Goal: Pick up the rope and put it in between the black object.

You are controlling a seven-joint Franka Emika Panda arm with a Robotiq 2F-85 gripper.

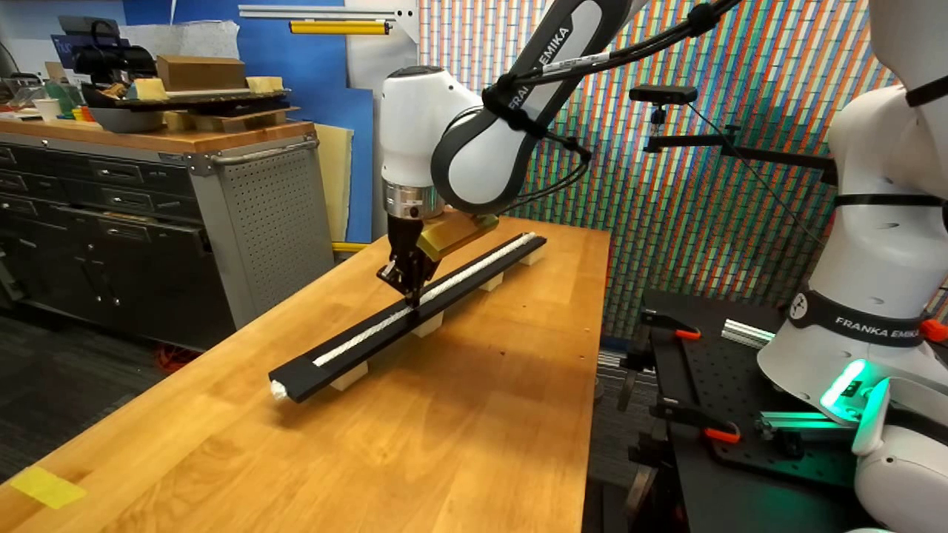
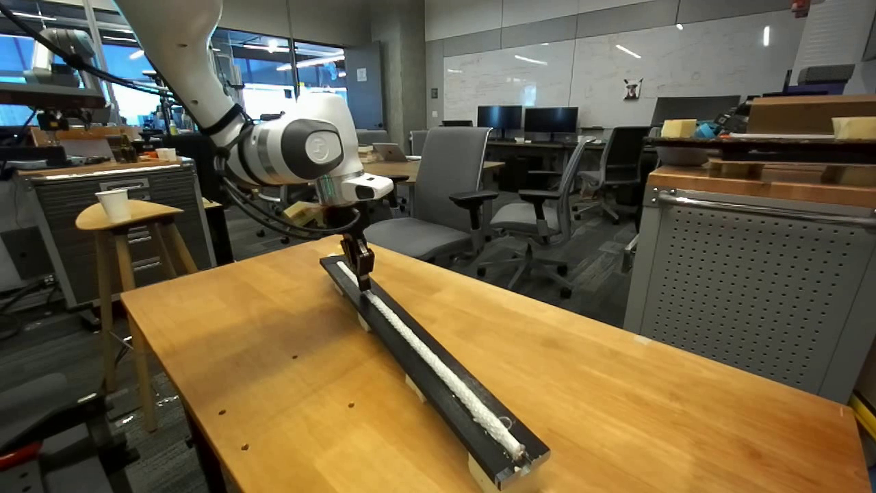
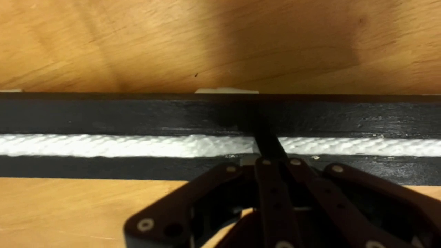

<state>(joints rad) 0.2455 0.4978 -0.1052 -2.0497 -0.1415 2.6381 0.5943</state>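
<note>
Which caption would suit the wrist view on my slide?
Closed end effector over the white rope, which lies along the grooved black track.

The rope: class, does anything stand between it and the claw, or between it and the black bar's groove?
Nothing visible does. The shut claw is right down at the rope, though contact is hard to confirm, and the rope already lies lengthwise between the sides of the bar.

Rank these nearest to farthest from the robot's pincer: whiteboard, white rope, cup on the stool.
In an exterior view, from the pincer:
1. White rope: right at its tip.
2. Cup: on the stool, at that view's left.
3. Whiteboard: far in the background.
</note>
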